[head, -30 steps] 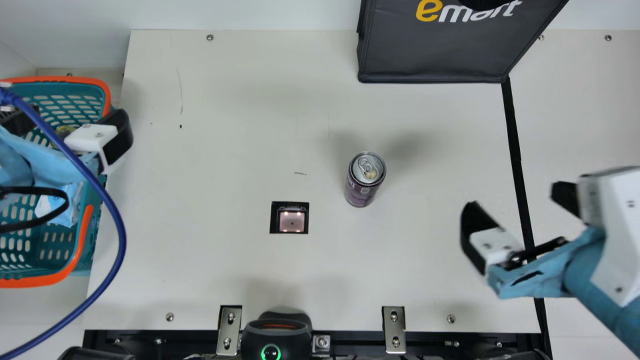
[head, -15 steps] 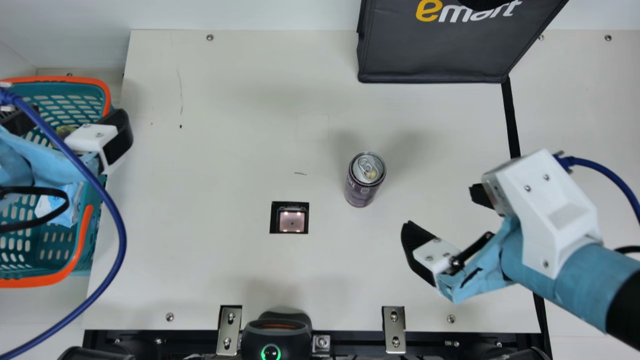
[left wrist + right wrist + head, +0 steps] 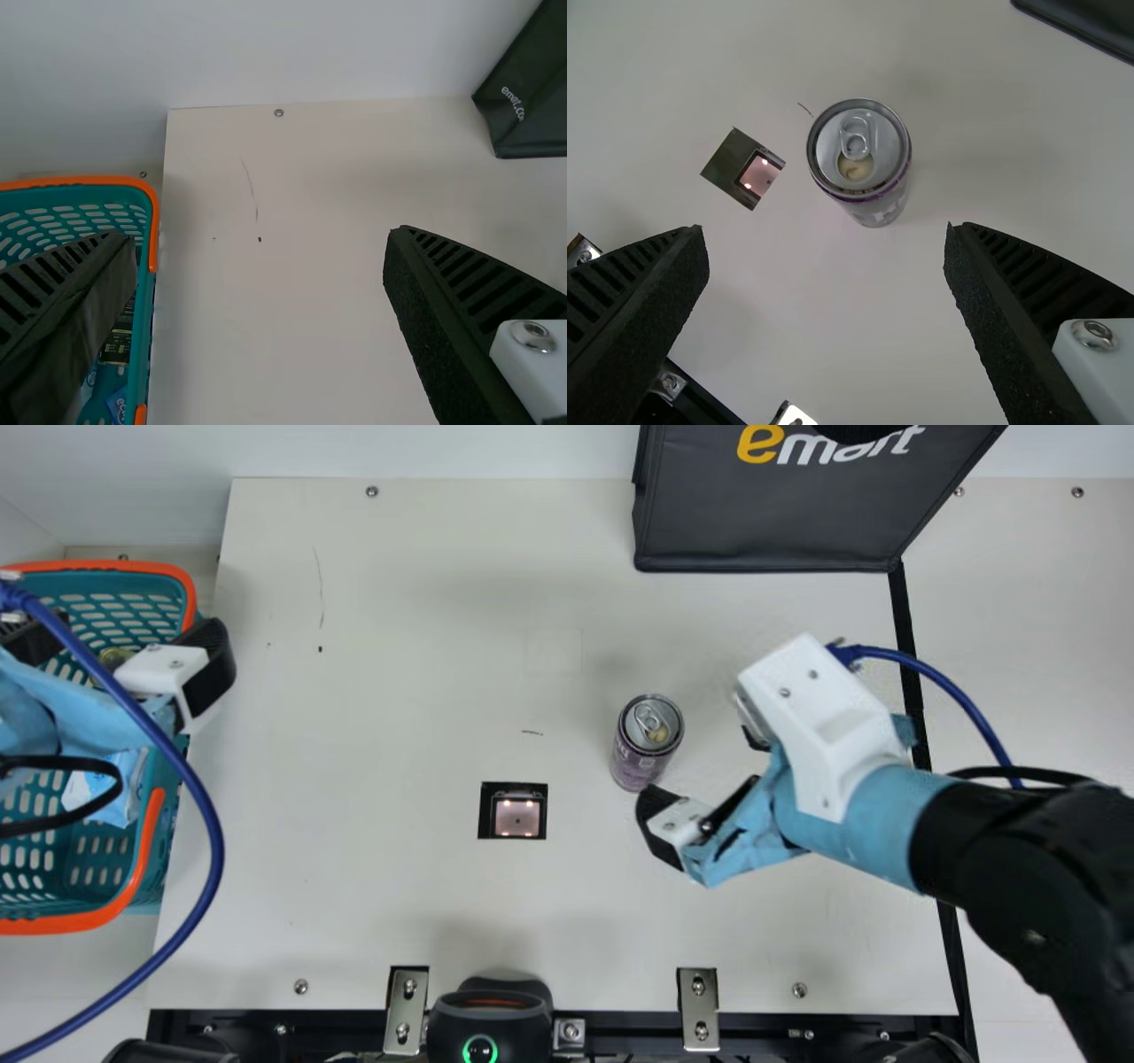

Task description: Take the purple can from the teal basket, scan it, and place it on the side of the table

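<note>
Main view: purple can [image 3: 645,753] stood on the desk [image 3: 381,779], right pincer [image 3: 826,229] near it, left pincer [image 3: 260,234] by the teal basket [image 3: 182,589], both spread. Pre-scan grasping was apparently in hand, next requiring closure around the can.

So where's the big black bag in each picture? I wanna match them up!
Main view: the black bag is at the top, right of the middle, with its top cut off.
Left wrist view: it pokes in at the top right corner.
Right wrist view: just a dark bit of it, in the top right corner.
Landmark they all share: the cream table that spreads out beside the bag.
</note>
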`<state>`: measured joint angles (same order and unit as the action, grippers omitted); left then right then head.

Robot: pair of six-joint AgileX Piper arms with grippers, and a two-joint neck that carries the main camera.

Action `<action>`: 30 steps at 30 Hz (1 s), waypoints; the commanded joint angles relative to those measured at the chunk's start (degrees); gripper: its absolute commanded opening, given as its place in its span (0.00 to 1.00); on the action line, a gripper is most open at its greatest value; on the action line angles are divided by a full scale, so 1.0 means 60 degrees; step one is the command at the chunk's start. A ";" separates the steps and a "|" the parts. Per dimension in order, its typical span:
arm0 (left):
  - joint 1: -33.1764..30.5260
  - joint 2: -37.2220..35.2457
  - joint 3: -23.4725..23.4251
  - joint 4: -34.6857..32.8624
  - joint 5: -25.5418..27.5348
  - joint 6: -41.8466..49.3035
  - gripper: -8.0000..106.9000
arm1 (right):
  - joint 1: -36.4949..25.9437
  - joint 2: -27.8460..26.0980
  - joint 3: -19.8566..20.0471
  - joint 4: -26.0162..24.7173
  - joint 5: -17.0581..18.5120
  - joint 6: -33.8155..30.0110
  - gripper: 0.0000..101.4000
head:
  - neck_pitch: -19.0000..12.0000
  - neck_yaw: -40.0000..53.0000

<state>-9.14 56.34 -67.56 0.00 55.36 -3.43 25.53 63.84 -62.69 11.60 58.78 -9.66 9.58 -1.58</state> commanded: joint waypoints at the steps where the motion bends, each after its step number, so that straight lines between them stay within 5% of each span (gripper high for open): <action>1: 0.0000 0.0000 0.0000 0.0000 0.0000 0.0000 0.85 | 0.0385 0.0265 -0.0001 -0.0303 -0.0212 0.0397 0.94 | -0.0276 0.0000; 17: 0.0000 0.0000 0.0000 0.0000 0.0000 0.0000 0.85 | 0.1718 0.1628 -0.0255 -0.2993 -0.1015 0.3278 0.94 | -0.0276 0.0000; 30: 0.0000 0.0000 0.0000 0.0000 0.0000 0.0000 0.85 | 0.1574 0.2638 -0.0054 -0.3056 -0.1667 0.4103 0.94 | -0.0276 0.0000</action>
<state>-9.14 56.34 -67.56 0.00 55.36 -3.43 35.09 79.48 -63.13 -6.88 48.90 14.90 9.58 -1.67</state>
